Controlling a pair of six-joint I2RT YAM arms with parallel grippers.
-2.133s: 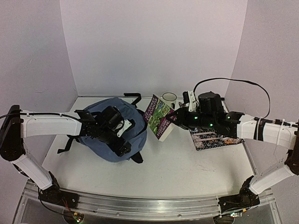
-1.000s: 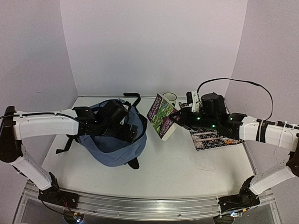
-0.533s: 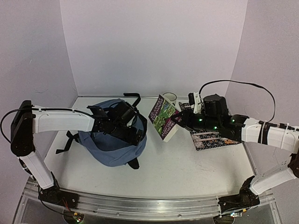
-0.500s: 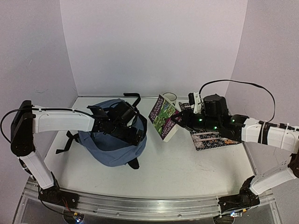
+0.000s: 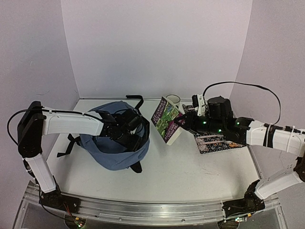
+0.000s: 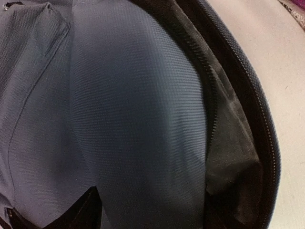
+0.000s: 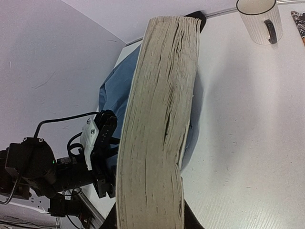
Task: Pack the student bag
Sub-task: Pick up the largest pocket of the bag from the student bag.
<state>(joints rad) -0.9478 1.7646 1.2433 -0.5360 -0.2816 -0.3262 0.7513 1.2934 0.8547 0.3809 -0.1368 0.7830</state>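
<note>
Two arms share one step: getting the book [image 5: 165,119] into the student bag [image 5: 112,150]. The bag lies slumped on the left half of the worktop [image 5: 190,167], its zippered mouth turned rightward. The left wrist view shows the dark lining [image 6: 233,157] just inside the black trim.

The left gripper [image 5: 132,130] sits at that mouth, apparently propping the rim up. No view shows whether its jaws are pinched on fabric or apart, so I cannot tell.

The right gripper [image 5: 180,124] clamps the thick paperback by its lower edge, holding it tilted in the air just right of the bag, near a white mug [image 5: 172,99].

Next, I judge, the right arm must carry the book leftward and angle it edge-first into the opening. The left arm would need to hold the gap wide, since the soft fabric may sag and catch a corner.
</note>
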